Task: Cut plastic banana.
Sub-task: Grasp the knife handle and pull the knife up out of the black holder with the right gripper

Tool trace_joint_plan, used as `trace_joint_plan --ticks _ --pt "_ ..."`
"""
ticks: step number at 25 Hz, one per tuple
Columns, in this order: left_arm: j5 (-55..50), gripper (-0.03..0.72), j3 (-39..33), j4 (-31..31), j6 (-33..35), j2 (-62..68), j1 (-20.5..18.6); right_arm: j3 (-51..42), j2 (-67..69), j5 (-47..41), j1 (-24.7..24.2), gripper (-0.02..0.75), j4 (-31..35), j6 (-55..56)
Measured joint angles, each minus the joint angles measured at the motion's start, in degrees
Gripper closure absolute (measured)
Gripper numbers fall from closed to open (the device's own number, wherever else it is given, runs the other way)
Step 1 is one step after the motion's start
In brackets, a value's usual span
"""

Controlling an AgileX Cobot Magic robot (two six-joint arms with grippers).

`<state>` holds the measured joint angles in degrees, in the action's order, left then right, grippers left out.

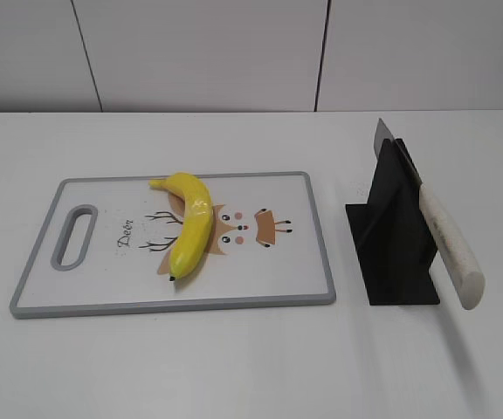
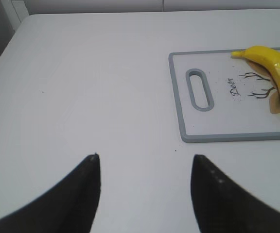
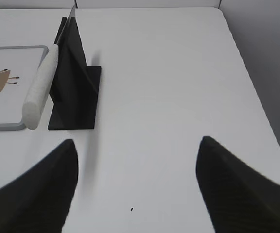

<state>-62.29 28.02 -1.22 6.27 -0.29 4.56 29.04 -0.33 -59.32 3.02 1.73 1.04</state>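
plastic banana [image 1: 190, 225]: glossy yellow, curved, dark tip | cutting board [image 1: 321, 253]: flat, grey-rimmed | left hand [image 2: 145, 167]: spread, empty | right hand [image 3: 136, 158]: spread, empty

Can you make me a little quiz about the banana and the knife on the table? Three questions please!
1. True or false: the banana lies on the cutting board.
2. Where is the knife?
A. flat on the board
B. leaning in the black stand
C. held in a robot hand
3. Fill in: the left hand and the right hand are both ____ and hold nothing.

Key:
1. True. It rests over the deer drawing, with its dark tip pointing toward the board's near edge.
2. B. The white handle sticks out toward the front, to the right of the board.
3. Open. Each hovers over bare table.
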Motion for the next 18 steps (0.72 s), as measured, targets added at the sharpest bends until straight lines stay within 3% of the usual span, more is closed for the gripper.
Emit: trace_joint_plan --ticks 18 --pt "0.00 0.136 0.00 0.00 0.00 0.00 0.00 0.00 0.00 0.00 0.00 0.162 0.00 0.00"
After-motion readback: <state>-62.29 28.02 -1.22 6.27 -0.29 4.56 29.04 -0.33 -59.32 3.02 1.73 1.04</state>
